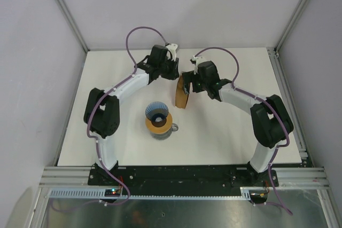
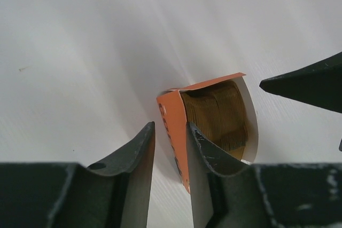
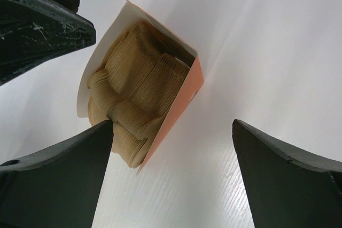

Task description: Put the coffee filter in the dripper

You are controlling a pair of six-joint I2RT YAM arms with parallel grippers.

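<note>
You're at the first step, getting a coffee filter (image 3: 141, 84) out: every one sits stacked in the orange packet (image 1: 183, 93), upper centre of the overhead view. The left gripper (image 2: 170, 126) has its fingers narrowly apart at the packet's mouth with no paper between them; the right gripper (image 3: 173, 124) is spread wide beside it, clamping nothing. Next, pinch a single sheet, then carry it to the dripper (image 1: 157, 111), lower left of the packet.

A white table (image 1: 224, 142) sits inside a booth. Pale grey walls (image 1: 32, 52) close it in on the left, back and right, joined at the corners by silver metal posts (image 1: 64, 12). A metal rail (image 1: 59, 175) runs along the near edge. The light is soft and even.
</note>
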